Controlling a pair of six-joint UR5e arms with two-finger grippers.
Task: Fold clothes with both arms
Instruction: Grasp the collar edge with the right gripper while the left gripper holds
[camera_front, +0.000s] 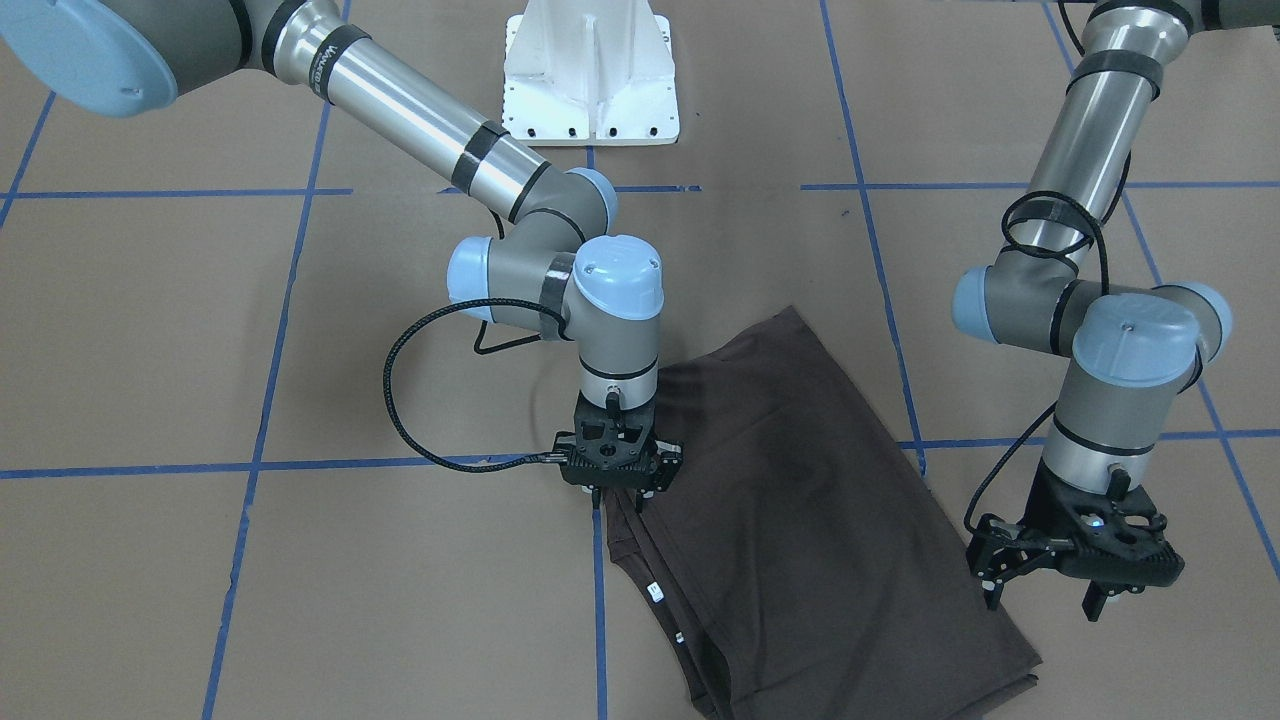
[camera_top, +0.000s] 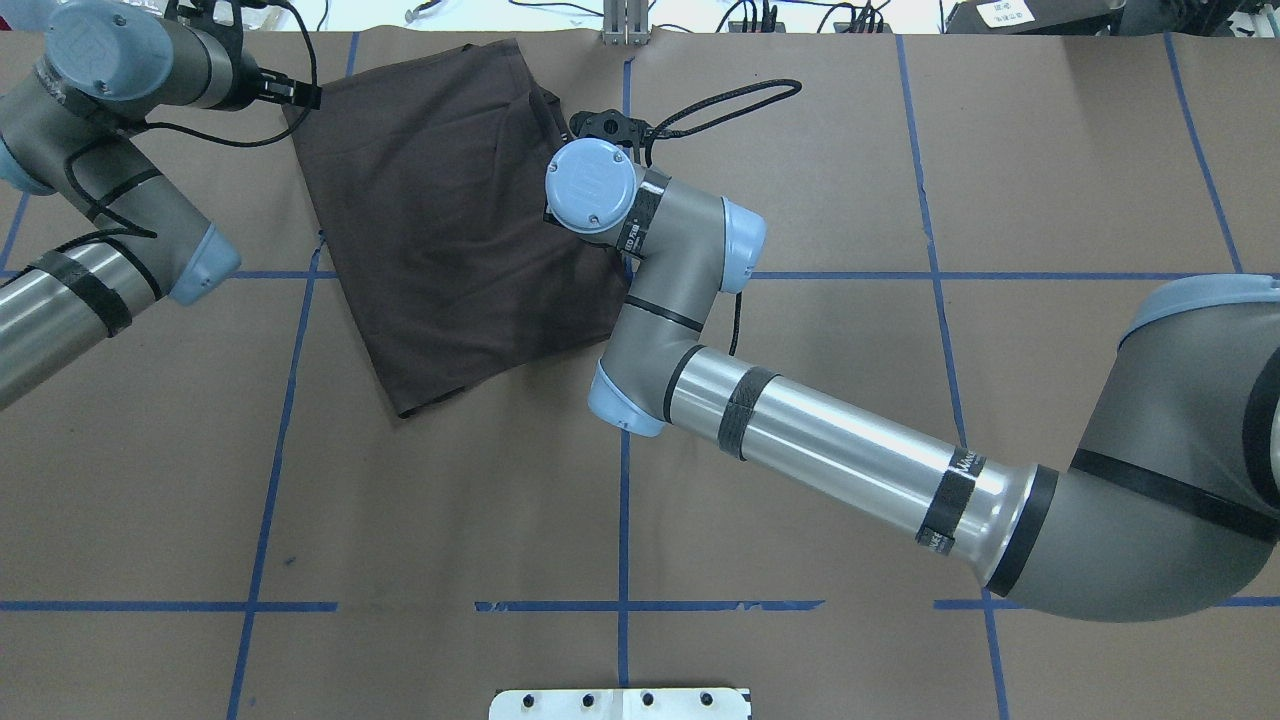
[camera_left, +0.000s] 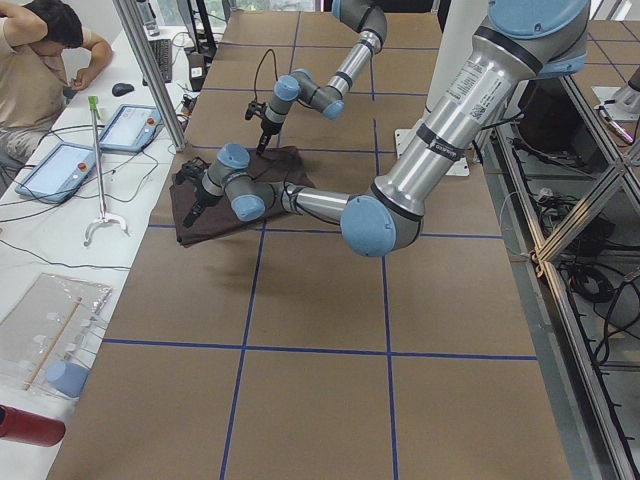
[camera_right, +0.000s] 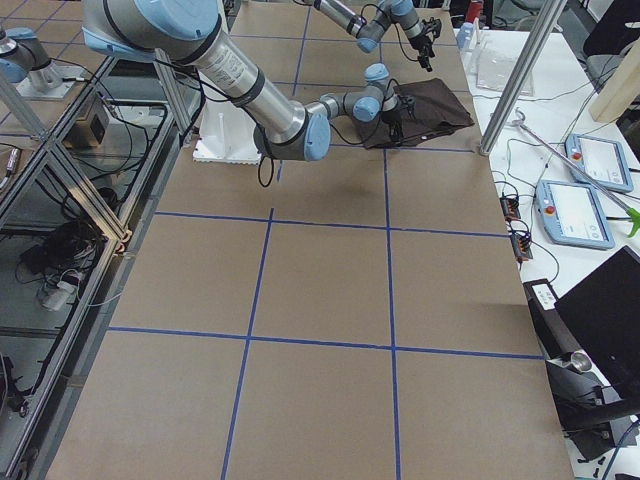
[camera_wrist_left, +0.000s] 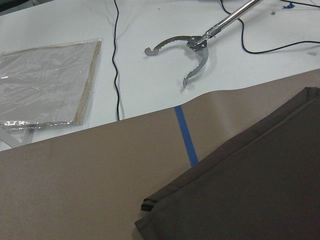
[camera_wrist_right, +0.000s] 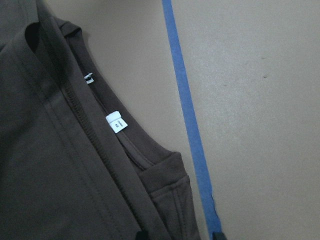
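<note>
Folded T-shirt (camera_front: 800, 500) flat on worktop (camera_front: 150, 330), right fingers (camera_front: 597, 497) spread astride its collar edge, left fingers (camera_front: 1094, 603) spread beside opposite edge

Bright, even overhead light, no view underexposed
Soft short shadows on the table (camera_front: 150, 330) and under the right arm (camera_front: 410, 95), whose silver tube carries glare streaks. T-shirt (camera_front: 800, 480) reads near-black, folds low-contrast. Right wrist view is crisp, stitching resolved. Left wrist view is slightly soft, with the white bench (camera_wrist_left: 150, 75) close to blown out. Side views are wide-angle, uprights leaning toward the edges
</note>
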